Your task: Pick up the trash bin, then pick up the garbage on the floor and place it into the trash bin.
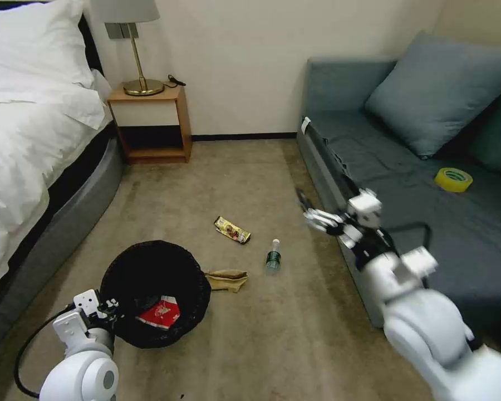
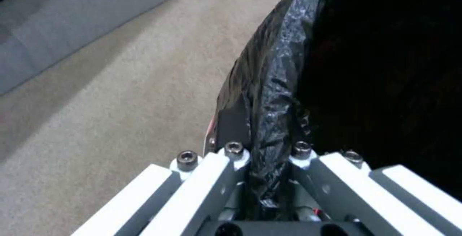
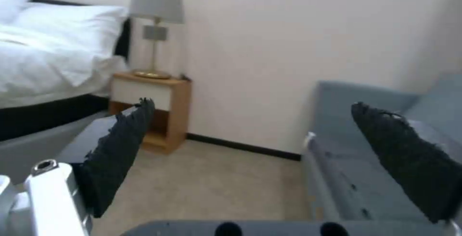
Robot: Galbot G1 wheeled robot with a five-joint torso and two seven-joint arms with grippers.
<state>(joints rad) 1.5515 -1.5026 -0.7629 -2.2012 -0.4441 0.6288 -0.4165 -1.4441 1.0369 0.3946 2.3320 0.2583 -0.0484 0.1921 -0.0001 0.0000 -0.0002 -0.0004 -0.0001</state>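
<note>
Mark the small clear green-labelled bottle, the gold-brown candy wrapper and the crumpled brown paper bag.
small clear green-labelled bottle [image 1: 273, 258]: head view, green label.
gold-brown candy wrapper [image 1: 232, 230]: head view, wrapper's middle.
crumpled brown paper bag [image 1: 227, 279]: head view, bag's middle.

The room is lit evenly and softly; no glare is seen. Motion blur is shown on the right gripper in the head view. Beyond the left jaws, the trash bin interior is rendered almost black. Both wrist views are slightly soft.
</note>
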